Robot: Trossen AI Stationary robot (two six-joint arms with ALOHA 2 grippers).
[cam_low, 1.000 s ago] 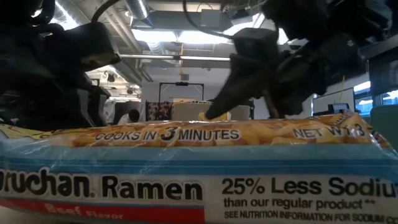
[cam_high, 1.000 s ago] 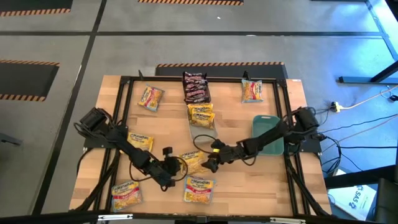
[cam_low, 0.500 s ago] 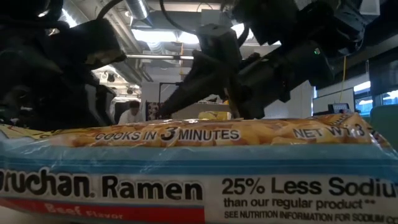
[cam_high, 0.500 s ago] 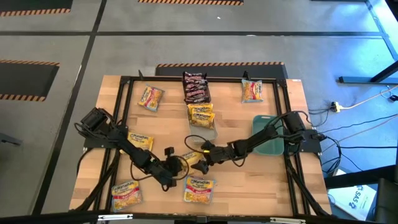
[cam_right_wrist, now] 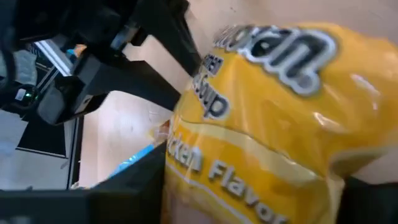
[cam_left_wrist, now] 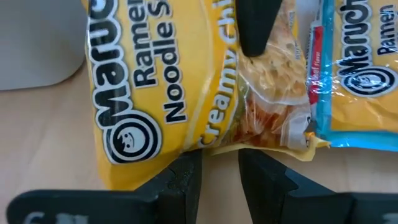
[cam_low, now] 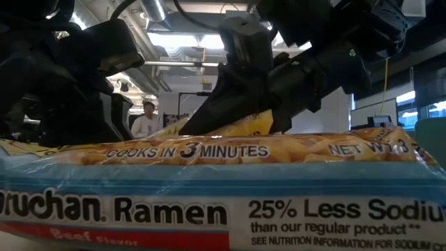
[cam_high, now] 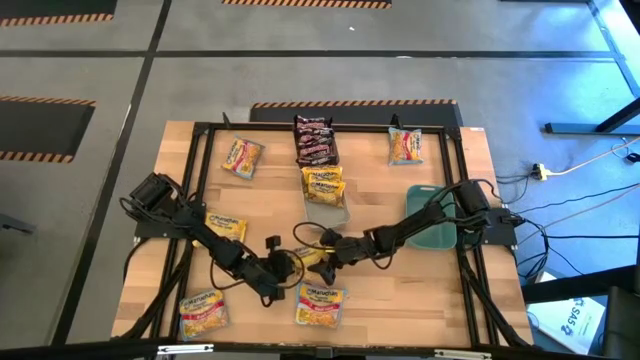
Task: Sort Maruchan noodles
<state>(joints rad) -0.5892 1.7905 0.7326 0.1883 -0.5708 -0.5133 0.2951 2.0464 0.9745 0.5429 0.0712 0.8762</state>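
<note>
- Overhead, both grippers meet at a yellow packet [cam_high: 313,256] in the near middle of the table [cam_high: 440,290]. The right gripper [cam_high: 328,254] has the packet between its fingers and the left gripper [cam_high: 283,266] pinches its opposite edge. Other packets lie around it: a dark stack [cam_high: 314,140] at the far edge, a yellow one [cam_high: 323,185] in a clear bin [cam_high: 326,211] just before that, one [cam_high: 242,157] at the far left, one [cam_high: 405,146] at the far right, one [cam_high: 226,226] by the left arm, two [cam_high: 203,312] [cam_high: 321,304] at the near edge. A teal bin [cam_high: 428,216] sits under the right arm.
- Low down, a blue-striped packet [cam_low: 223,188] fills the foreground; behind it the right gripper [cam_low: 230,115] is closing on the yellow packet [cam_low: 244,125]. A person [cam_low: 145,124] stands far back in the room.
- From the left wrist, the fingers [cam_left_wrist: 180,177] are nearly together on the yellow packet's [cam_left_wrist: 180,87] edge; one right finger [cam_left_wrist: 255,25] presses its top. The blue-striped packet [cam_left_wrist: 360,74] touches it.
- From the right wrist, the yellow packet [cam_right_wrist: 267,118] sits between the fingers [cam_right_wrist: 134,180], not yet gripped, with the left gripper [cam_right_wrist: 118,74] beyond.
</note>
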